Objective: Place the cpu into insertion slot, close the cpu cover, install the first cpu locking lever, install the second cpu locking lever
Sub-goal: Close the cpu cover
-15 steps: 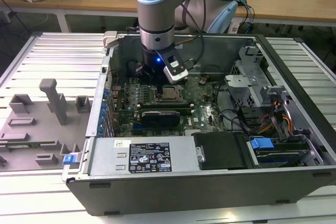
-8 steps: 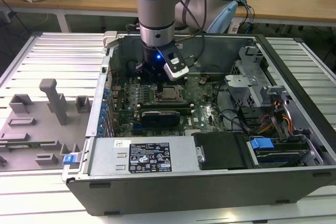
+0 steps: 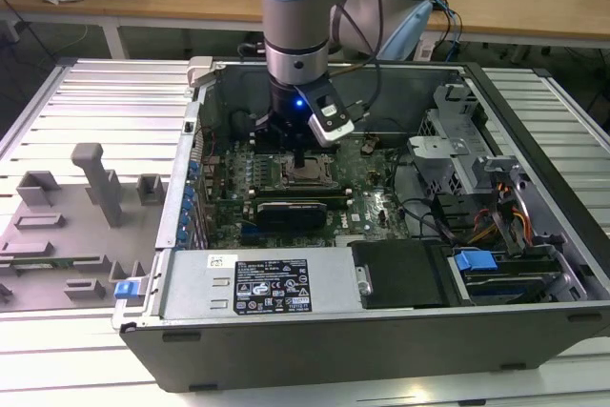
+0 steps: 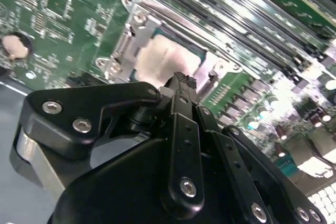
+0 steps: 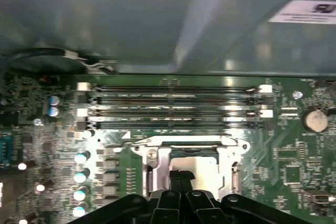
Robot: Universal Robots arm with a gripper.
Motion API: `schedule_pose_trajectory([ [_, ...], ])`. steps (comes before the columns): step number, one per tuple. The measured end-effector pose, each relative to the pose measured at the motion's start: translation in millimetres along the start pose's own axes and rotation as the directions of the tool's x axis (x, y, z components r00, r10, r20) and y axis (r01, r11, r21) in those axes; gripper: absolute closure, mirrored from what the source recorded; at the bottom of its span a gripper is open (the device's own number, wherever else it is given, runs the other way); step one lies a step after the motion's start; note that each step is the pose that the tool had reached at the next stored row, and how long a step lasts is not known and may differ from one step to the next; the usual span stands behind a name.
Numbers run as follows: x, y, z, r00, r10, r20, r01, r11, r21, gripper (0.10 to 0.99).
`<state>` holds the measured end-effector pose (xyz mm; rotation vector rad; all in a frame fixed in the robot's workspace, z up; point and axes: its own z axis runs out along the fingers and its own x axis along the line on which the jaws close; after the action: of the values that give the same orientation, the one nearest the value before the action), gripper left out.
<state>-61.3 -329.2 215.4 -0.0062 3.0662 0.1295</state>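
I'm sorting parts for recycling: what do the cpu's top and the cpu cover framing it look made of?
The cpu looks topped with matte metal: pale silver-beige, with a soft, dull sheen. The cpu cover looks like bare stamped sheet metal, probably steel: silver-grey, with bright glints along its edges. The exact alloys cannot be told.

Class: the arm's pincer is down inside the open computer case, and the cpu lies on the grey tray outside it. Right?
No. The cpu sits in the insertion slot, just beyond the pincer tip, as the second wrist view shows. The pincer is indeed inside the computer case.
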Motion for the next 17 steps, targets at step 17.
schedule_pose_trajectory([
  [17, -10.4, 4.0, -32.0, 1.0, -0.003, -0.0006, 0.003, 0.9993, 0.037, 0.98],
])
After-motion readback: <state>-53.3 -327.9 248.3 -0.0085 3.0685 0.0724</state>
